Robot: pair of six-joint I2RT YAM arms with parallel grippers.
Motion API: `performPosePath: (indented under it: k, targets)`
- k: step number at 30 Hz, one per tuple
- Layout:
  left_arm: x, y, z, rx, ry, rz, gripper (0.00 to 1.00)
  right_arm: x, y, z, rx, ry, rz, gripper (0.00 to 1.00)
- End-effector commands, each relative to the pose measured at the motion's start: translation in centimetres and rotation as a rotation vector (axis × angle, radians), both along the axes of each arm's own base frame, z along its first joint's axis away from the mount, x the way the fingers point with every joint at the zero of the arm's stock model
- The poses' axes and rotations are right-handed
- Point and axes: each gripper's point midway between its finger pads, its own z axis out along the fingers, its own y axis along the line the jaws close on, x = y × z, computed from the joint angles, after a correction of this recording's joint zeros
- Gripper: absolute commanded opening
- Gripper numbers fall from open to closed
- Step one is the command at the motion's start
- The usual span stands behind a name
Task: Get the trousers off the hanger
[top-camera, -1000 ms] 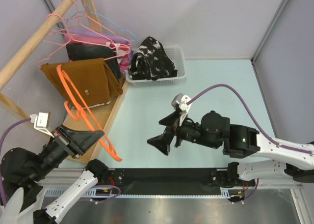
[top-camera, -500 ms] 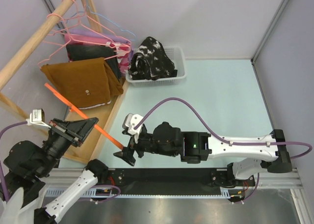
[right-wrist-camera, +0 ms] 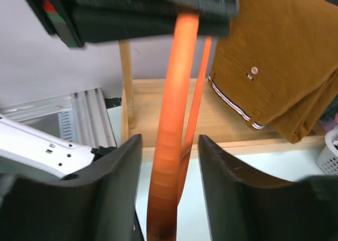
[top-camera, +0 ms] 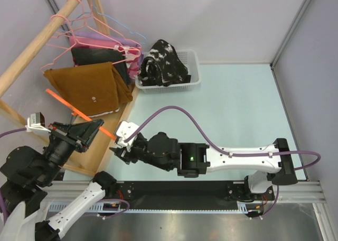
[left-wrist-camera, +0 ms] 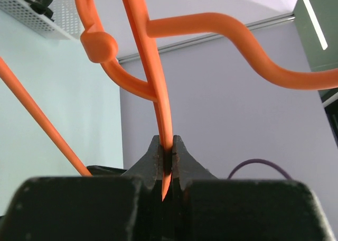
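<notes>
My left gripper (top-camera: pixel 98 126) (left-wrist-camera: pixel 167 161) is shut on a bare orange hanger (top-camera: pixel 68 106) (left-wrist-camera: pixel 150 66), held out over the wooden rack's base. My right gripper (top-camera: pixel 118 145) (right-wrist-camera: pixel 169 139) straddles the hanger's (right-wrist-camera: pixel 171 146) low end, with a gap on each side of the bar, so it is open. The rust-brown trousers (top-camera: pixel 90 87) (right-wrist-camera: pixel 280 56) hang from the rack behind, small button showing. The black-and-white printed trousers (top-camera: pixel 161 64) lie heaped in the white basket (top-camera: pixel 193 78).
A slanted wooden rail (top-camera: pixel 31 56) carries pink and blue hangers (top-camera: pixel 84 27) with dark and pink garments (top-camera: pixel 97 55). The rack's wooden base (top-camera: pixel 113 126) (right-wrist-camera: pixel 222 124) lies under both grippers. The pale green table (top-camera: pixel 227 109) spreads to the right.
My right arm swung left across the table to the hanger's lower end, and its jaws narrowed around the bar. My left gripper turned and raised the hanger, still gripping it.
</notes>
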Motion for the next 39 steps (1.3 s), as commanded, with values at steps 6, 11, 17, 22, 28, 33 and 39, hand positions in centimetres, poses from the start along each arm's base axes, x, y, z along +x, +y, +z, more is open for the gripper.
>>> performPosePath:
  k: [6, 11, 17, 22, 28, 33, 39]
  targets:
    - [0.0, 0.7, 3.7, -0.081, -0.082, 0.037, 0.00, 2.2, 0.0, 3.3, 0.101, -0.066, -0.153, 0.00]
    - [-0.1, 1.5, 3.6, -0.088, -0.140, 0.067, 0.27, 2.7, 0.2, 3.6, 0.109, -0.078, -0.151, 0.00]
    - [-1.0, 1.9, 2.9, -0.011, -0.223, 0.059, 0.69, 4.1, 0.0, 4.7, 0.133, -0.042, -0.124, 0.00]
    - [-2.7, 2.0, 1.8, 0.106, -0.321, 0.016, 0.79, 6.0, -0.5, 6.1, 0.166, -0.015, -0.101, 0.00]
    - [-6.3, 2.6, 0.3, 0.221, -0.500, -0.045, 0.83, 7.2, -0.4, 7.2, 0.178, -0.010, -0.052, 0.00]
    - [-7.8, 2.5, -2.4, 0.267, -0.530, -0.096, 0.83, 7.9, 1.4, 7.7, 0.168, -0.005, -0.005, 0.00]
    - [-9.6, 3.4, -3.1, 0.312, -0.582, -0.101, 0.83, 7.4, 4.1, 8.4, 0.144, 0.000, 0.075, 0.00]
